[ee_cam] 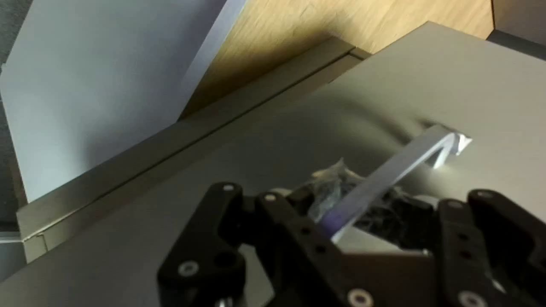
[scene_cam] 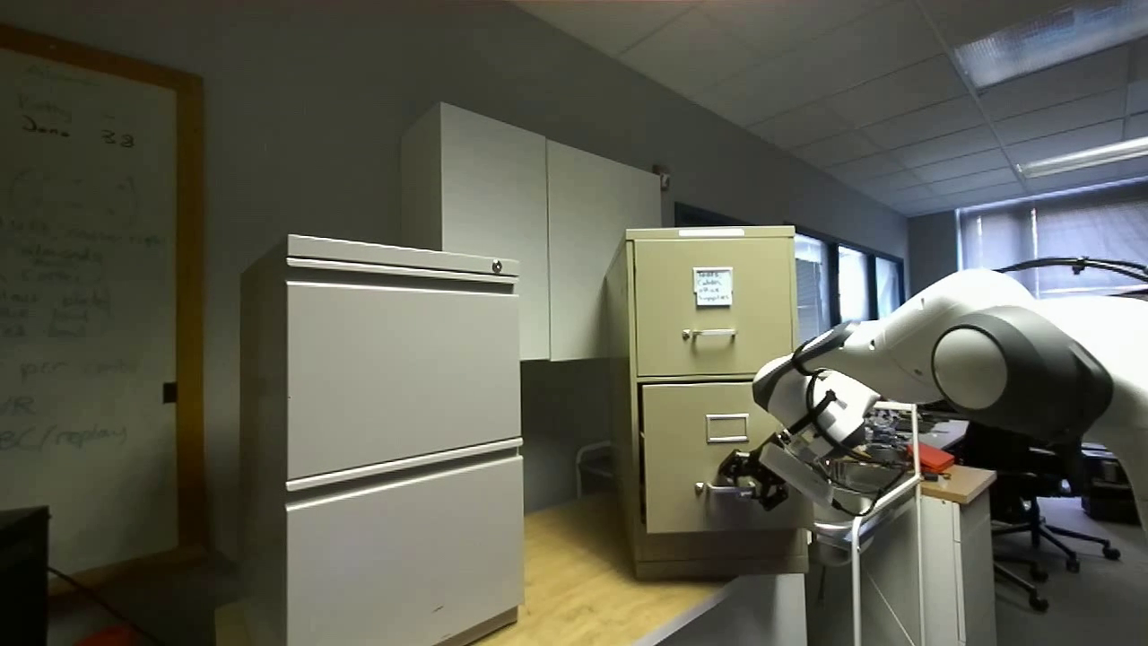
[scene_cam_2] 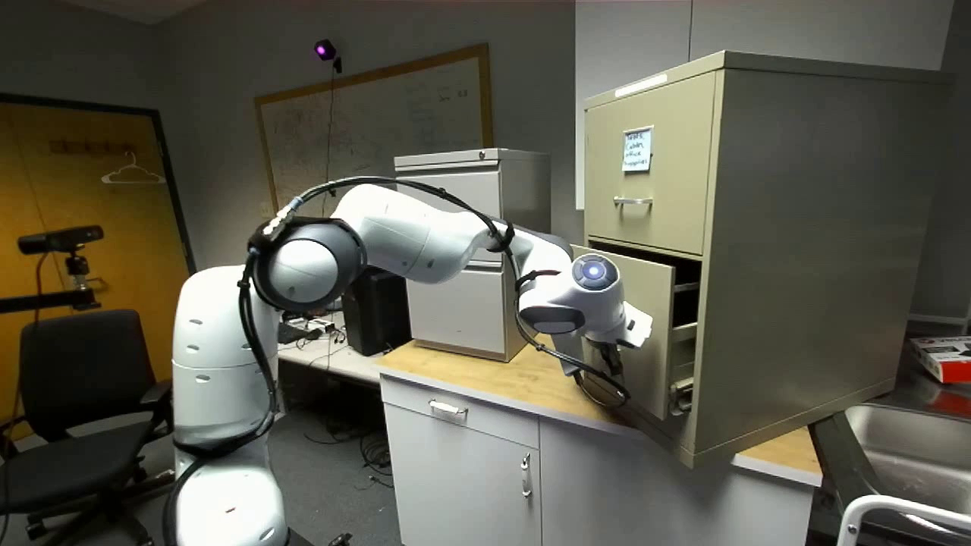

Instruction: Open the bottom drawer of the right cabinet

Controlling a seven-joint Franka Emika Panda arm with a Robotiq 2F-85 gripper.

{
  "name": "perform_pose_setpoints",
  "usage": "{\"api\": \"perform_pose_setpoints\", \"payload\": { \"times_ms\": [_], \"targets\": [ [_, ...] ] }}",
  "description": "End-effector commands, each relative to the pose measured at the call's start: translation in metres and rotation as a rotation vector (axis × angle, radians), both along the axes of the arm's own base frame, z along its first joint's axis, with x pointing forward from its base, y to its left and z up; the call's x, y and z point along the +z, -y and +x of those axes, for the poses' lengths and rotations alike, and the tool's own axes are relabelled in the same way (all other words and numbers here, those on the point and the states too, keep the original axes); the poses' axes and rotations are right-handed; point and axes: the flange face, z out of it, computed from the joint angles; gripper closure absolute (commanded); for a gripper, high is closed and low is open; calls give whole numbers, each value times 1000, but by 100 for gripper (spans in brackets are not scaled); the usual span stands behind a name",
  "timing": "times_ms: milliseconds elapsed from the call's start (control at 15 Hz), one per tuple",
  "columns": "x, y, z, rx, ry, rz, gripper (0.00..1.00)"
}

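The right cabinet (scene_cam_2: 804, 250) is tan metal, with a written paper label (scene_cam: 714, 286) on its top drawer. Its bottom drawer (scene_cam: 673, 458) stands partly pulled out; in an exterior view the drawer's side and a dark gap show behind the front (scene_cam_2: 652, 326). A thin metal handle (ee_cam: 399, 164) runs across that front. My gripper (ee_cam: 356, 198) is shut around this handle: the taped fingertips come together on the far side of the bar, between it and the drawer front. The handle's near end is hidden by a finger linkage in the wrist view.
A light-grey cabinet (scene_cam: 404, 386) stands on the wooden counter (scene_cam: 574, 547) beside the tan one. Grey base cabinets (scene_cam_2: 463, 455) lie below the counter. A metal sink (scene_cam_2: 910, 432) and a white rail (scene_cam_2: 895, 504) are on the tan cabinet's far side.
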Motion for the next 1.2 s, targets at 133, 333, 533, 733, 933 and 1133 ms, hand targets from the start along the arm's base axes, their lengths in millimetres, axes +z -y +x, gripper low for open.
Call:
{"api": "perform_pose_setpoints", "payload": {
  "times_ms": [133, 333, 533, 733, 933, 1133],
  "targets": [
    [-33, -60, -63, 125, -102, 87, 99],
    [-34, -76, -88, 151, -124, 94, 99],
    [-34, -95, -115, 187, -150, 89, 99],
    [-36, -113, -142, 187, -153, 74, 99],
    [-38, -132, -166, 163, -133, 54, 99],
    [-41, -150, -189, 140, -104, 36, 99]
  ]
}}
